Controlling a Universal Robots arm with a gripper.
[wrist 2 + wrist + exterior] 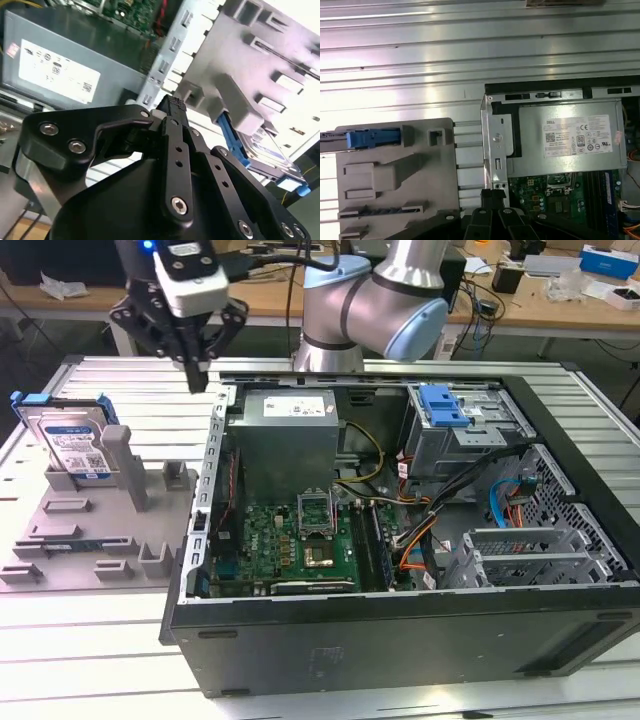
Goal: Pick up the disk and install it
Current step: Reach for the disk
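Observation:
The disk (72, 443) is a silver hard drive with a white-and-blue label and a blue carrier frame. It stands on edge, leaning in a grey holder (118, 462) at the exterior view's left. Its blue frame also shows in both wrist views (239, 150) (371, 138). My gripper (197, 375) hangs above the table between the holder and the open computer case, off to the disk's right in the exterior view. Its black fingers (173, 106) (493, 196) are pressed together, shut on nothing.
The open computer case (400, 635) lies on the slatted aluminium table (90, 660). Inside are a grey power-supply box (285, 435), a motherboard (290, 540), cables and a drive cage with a blue latch (445, 405). The grey fixture plate (70, 550) carries several raised blocks.

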